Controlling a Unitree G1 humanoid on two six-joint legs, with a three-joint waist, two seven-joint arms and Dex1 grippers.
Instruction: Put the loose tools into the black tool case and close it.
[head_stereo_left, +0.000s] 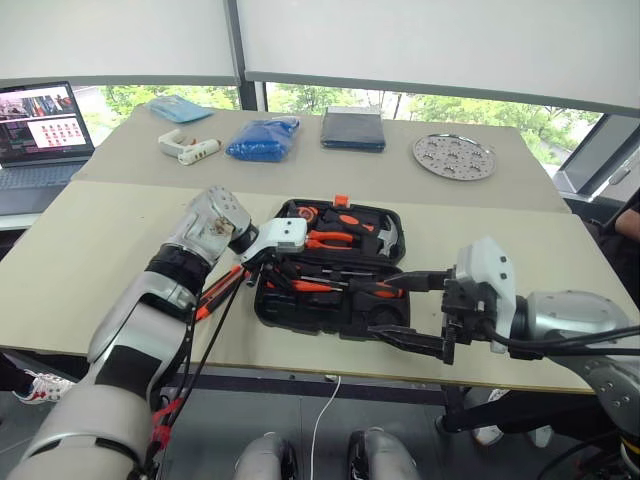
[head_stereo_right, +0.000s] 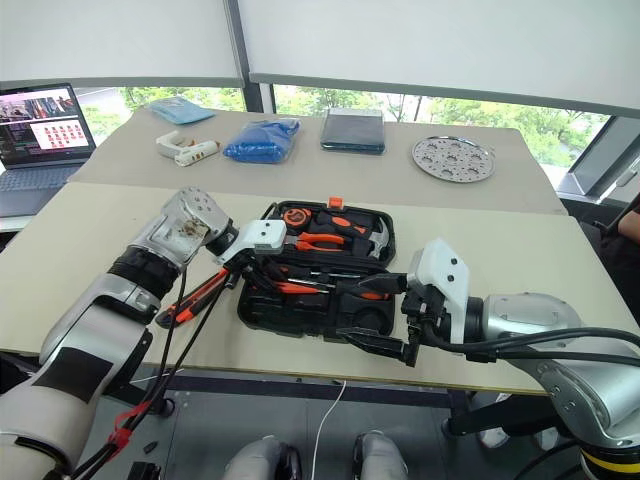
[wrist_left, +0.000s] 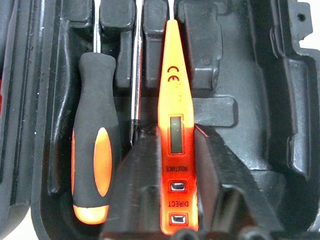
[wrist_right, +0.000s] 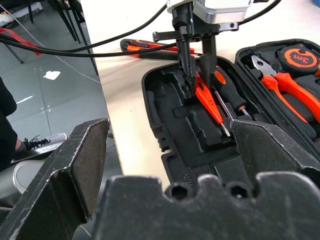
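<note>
L pincer (wrist_right: 199, 70) straddles slim orange tool (wrist_left: 176, 135) in black tool case (head_stereo_left: 330, 315); grip unclear. R pincer (head_stereo_left: 412, 312) spread wide beside case.

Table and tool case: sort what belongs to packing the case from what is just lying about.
Job:
black tool case
slim orange tool
screwdriver
utility knife
left claw

Lying about:
glue gun
blue bag
dark folded item
round metal plate
laptop

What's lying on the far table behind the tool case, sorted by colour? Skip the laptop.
Blue: 3 (pale blue packet, crumpled blue plastic bag, dark blue folded flat item)
White: 1 (white glue gun)
Silver: 1 (round perforated metal plate)
Total: 5
</note>
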